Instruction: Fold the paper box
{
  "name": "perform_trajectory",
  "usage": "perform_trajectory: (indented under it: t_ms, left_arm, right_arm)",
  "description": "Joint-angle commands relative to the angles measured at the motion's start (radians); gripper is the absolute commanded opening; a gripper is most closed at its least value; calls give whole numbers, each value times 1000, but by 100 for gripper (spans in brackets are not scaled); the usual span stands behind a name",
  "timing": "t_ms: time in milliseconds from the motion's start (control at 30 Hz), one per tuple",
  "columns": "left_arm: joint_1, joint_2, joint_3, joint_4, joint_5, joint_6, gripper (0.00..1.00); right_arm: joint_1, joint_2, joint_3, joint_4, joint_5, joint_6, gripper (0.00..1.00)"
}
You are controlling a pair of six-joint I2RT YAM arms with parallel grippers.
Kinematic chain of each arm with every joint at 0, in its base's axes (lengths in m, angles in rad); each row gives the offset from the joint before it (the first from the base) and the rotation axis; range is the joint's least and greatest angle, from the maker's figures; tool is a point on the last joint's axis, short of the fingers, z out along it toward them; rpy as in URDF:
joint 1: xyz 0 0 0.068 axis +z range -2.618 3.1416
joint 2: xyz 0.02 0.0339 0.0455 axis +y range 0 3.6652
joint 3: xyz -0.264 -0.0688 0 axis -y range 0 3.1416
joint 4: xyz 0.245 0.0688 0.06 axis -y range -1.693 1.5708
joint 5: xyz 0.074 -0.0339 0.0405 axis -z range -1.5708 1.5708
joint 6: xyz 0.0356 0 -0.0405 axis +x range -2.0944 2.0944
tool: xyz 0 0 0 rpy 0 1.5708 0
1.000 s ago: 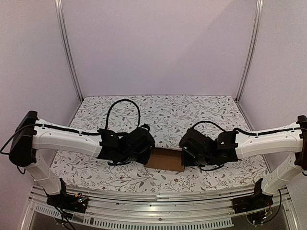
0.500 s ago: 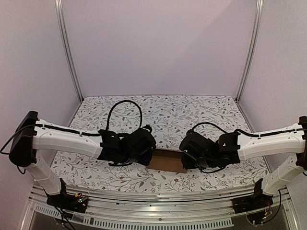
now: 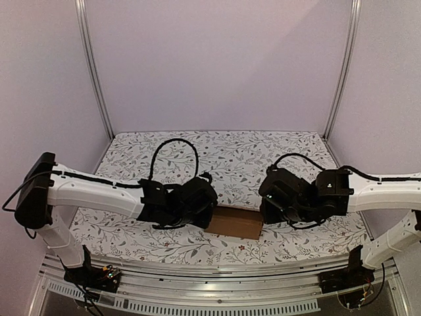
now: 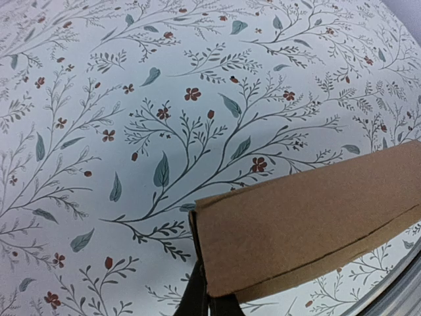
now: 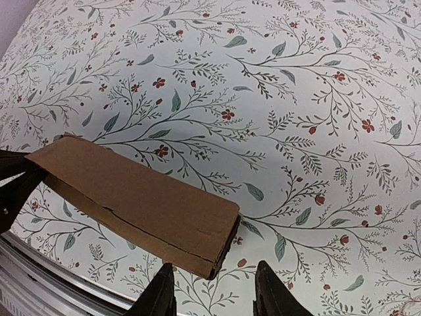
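Where the left arm reaches in from the counter's left edge, the left gripper (image 4: 209, 301) is clamped on the left end of the paper box (image 4: 296, 210). The box is a long brown cardboard shape with some depth, close to the near edge of the floral counter (image 3: 263, 148) and about midway between its left and right edges. At the box's right end, the right gripper (image 5: 214, 296) has its 2 fingers spread apart, 1 either side of the near corner; contact cannot be told.
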Motion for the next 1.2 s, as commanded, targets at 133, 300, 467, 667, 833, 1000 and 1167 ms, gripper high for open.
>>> perform_trajectory:
  t_ms: [133, 300, 467, 667, 833, 1000, 1167]
  left_arm:
    - [-36, 91, -47, -134, 121, -11, 0]
    - [-43, 99, -49, -129, 122, -16, 0]
    - [-50, 99, -53, -126, 127, -38, 0]
    - [-55, 90, -59, -146, 151, -54, 0]
    - [-55, 76, -72, -132, 176, -61, 12]
    - [-55, 56, -69, -122, 226, -56, 38]
    - [-55, -1, -93, -116, 289, -46, 51]
  right_arm:
    - [1, 3, 116, 8, 115, -108, 20]
    - [-5, 74, 123, 93, 123, -134, 2]
    - [2, 143, 33, 254, 136, -145, 0]
    - [39, 198, -17, 347, 221, -148, 0]
    - [74, 231, -48, 374, 300, -118, 0]
    - [80, 281, -68, 376, 321, -63, 0]
    - [88, 319, -104, 394, 338, -25, 0]
